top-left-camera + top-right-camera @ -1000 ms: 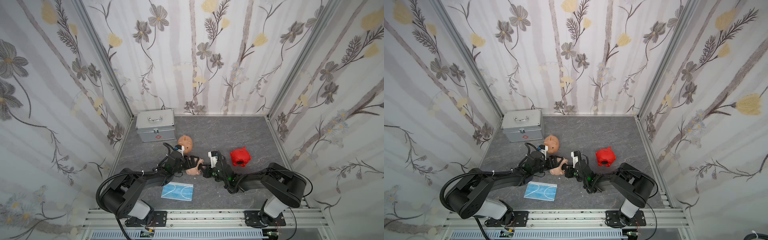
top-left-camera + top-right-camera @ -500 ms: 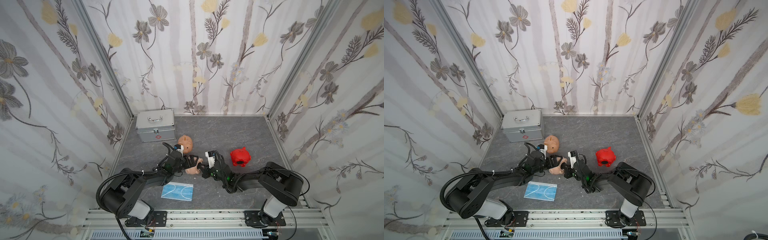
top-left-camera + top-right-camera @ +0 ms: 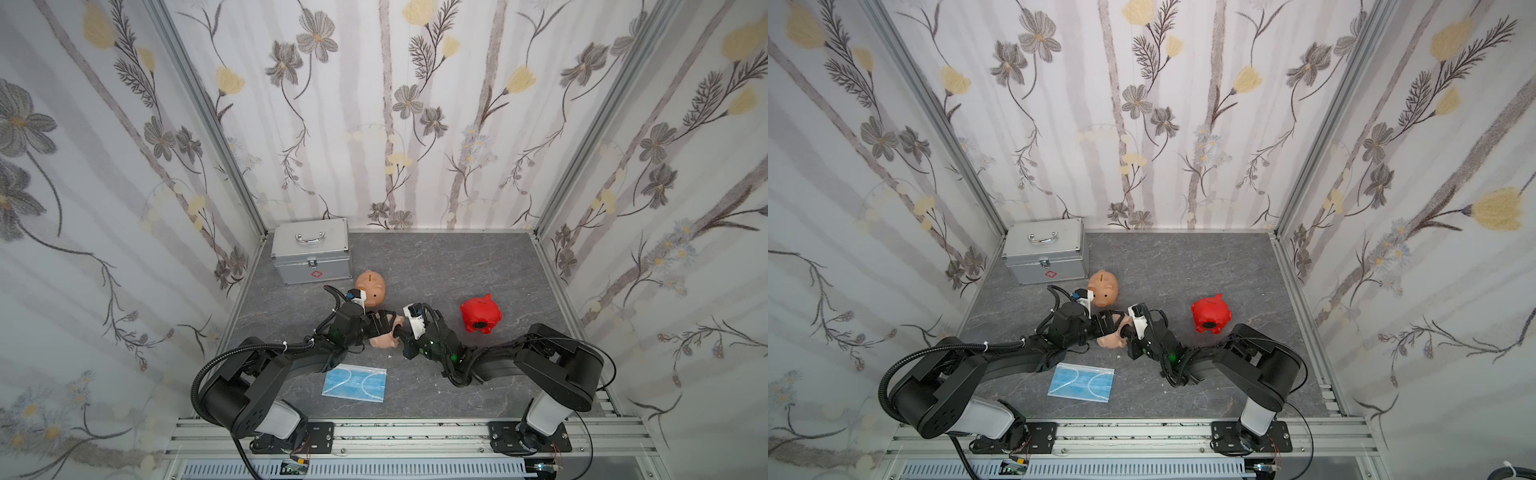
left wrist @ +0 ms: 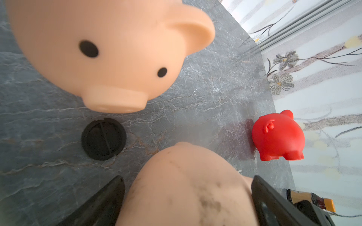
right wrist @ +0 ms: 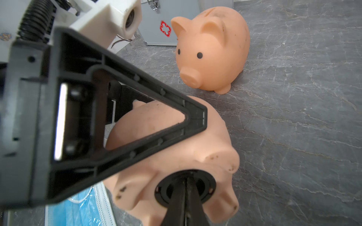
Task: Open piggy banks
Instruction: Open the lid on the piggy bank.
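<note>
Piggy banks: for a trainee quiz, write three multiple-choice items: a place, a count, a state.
1. The loose black plug lies: A on the case; B on the floor by the upright peach pig; C on the mask.
2. Count of red pigs: A one; B two; C three.
3. The right gripper is: A open; B shut on the belly plug of the held pig; C shut on the red pig.
B, seen in the left wrist view; A, the others are peach; B, closed tips meet the plug.

The case (image 3: 309, 253) sits back-left on the surface (image 3: 436, 266), with the rear piggy bank (image 3: 372, 286) just before it. A loose plug (image 4: 103, 139) lies between that and the middle piggy bank (image 3: 384, 340). The right piggy bank (image 3: 480, 313) sits apart, and the mask (image 3: 354, 383) lies in front.
</note>
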`<state>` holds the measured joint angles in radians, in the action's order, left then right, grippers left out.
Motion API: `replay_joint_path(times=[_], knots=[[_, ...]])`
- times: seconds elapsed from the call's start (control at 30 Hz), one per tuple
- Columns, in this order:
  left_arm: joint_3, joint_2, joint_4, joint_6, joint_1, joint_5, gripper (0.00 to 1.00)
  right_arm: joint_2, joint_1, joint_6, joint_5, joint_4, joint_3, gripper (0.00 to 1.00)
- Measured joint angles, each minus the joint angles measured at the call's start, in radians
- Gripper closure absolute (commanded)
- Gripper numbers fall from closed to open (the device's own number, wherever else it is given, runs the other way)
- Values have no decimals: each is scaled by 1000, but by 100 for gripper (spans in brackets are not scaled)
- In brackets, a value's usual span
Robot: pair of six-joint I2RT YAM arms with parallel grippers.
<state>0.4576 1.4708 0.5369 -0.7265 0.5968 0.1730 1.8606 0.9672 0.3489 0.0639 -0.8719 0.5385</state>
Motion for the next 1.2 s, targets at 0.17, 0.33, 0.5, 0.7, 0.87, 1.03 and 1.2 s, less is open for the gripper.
replay_joint_path(times=[0.17, 0.33, 0.5, 0.7, 0.87, 1.03, 1.2], knots=[[-4, -3, 3, -1, 0, 0, 1, 0, -2, -81, 0, 0, 0, 100], [-5, -4, 3, 0, 0, 0, 1, 1, -14, -148, -26, -5, -4, 100], [-7, -5, 5, 16, 0, 21, 1, 1, -19, -230, -45, -53, -37, 100], [-10, -6, 5, 17, -11, 54, 1, -2, -19, -344, -63, -72, -50, 100], [-16, -11, 6, 20, -19, 86, 1, -11, -18, -433, -66, -86, -69, 100], [-18, -10, 7, 20, -30, 119, 1, -18, -8, -510, -65, -93, -79, 100], [-18, -2, 14, 21, -41, 144, 1, -20, 7, -587, -43, -111, -90, 100]])
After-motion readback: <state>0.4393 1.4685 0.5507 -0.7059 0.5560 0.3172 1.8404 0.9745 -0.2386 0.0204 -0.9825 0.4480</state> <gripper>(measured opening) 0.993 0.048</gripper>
